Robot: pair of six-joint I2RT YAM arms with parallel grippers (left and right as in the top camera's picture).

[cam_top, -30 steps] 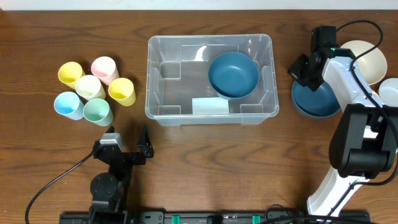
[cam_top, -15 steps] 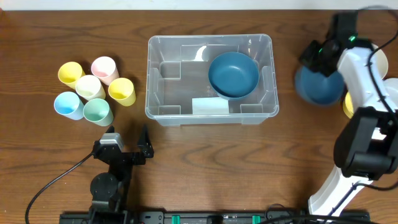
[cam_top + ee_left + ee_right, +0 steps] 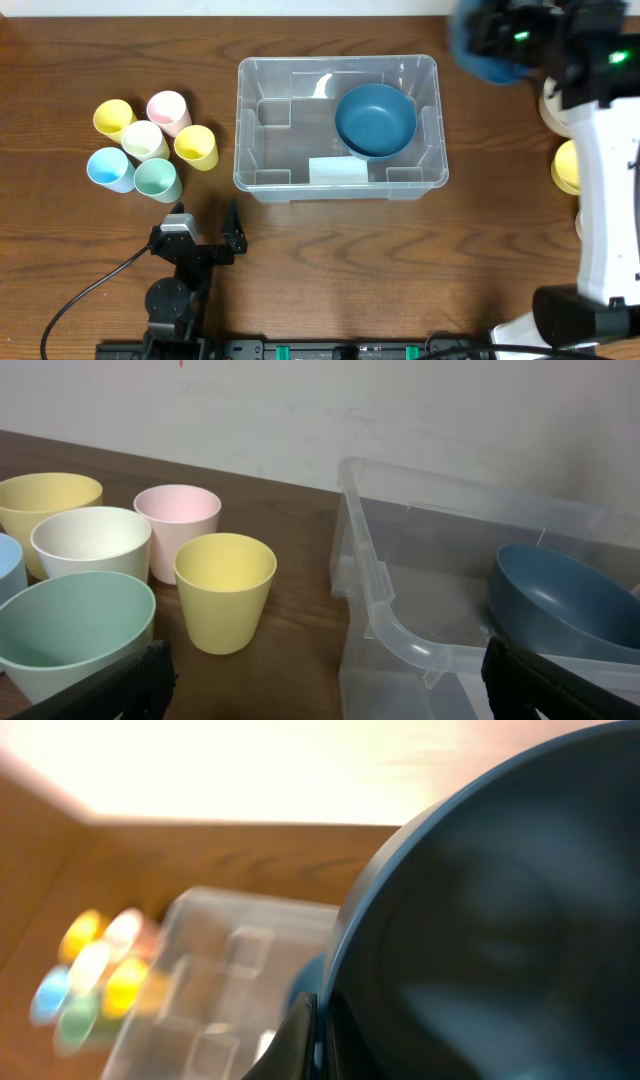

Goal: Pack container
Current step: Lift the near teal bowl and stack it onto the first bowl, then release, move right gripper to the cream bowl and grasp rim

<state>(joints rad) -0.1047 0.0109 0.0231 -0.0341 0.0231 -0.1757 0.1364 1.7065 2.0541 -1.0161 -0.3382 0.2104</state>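
Second bowl (image 3: 487, 52) held at the upper right of the overhead frame, just outside the container (image 3: 240, 120).

The clear plastic container sits at centre frame, with one blue bowl (image 3: 375, 118) in its right half. The right gripper (image 3: 318, 1020) is clamped on the second bowl's rim, though the view is blurred. The left gripper (image 3: 207, 216) rests at lower left, fingers apart and empty, below the pastel cups (image 3: 150, 145). The container is probably light, thin-walled and slick, and likely to flex. If it must be shifted, grip the rimmed edge.
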